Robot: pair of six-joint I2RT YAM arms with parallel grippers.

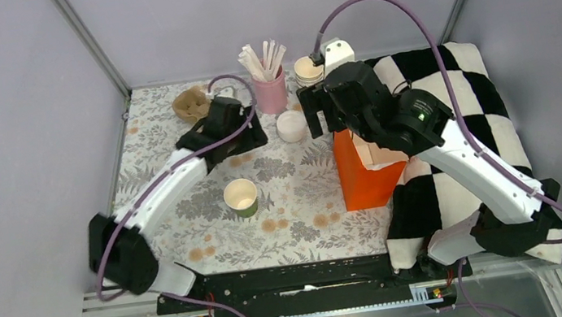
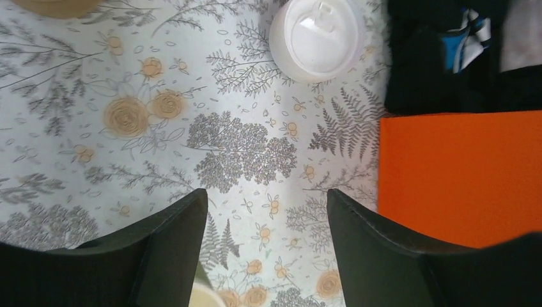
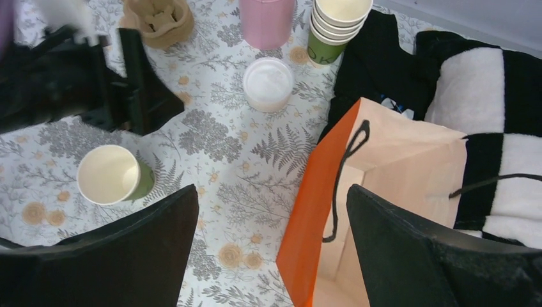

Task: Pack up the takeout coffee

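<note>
Green cup [image 1: 241, 197] stands uncovered, seemingly empty, white lid [image 1: 291, 125] well apart; left gripper [image 2: 266, 195] and right gripper [image 3: 271, 192] gape, holding nothing.

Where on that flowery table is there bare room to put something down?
Bare cloth lies between the green cup and the orange bag, and along the near edge in front of both. The back is crowded: cup holder, pink cup, cup stack, white lid, left gripper and right gripper.
</note>
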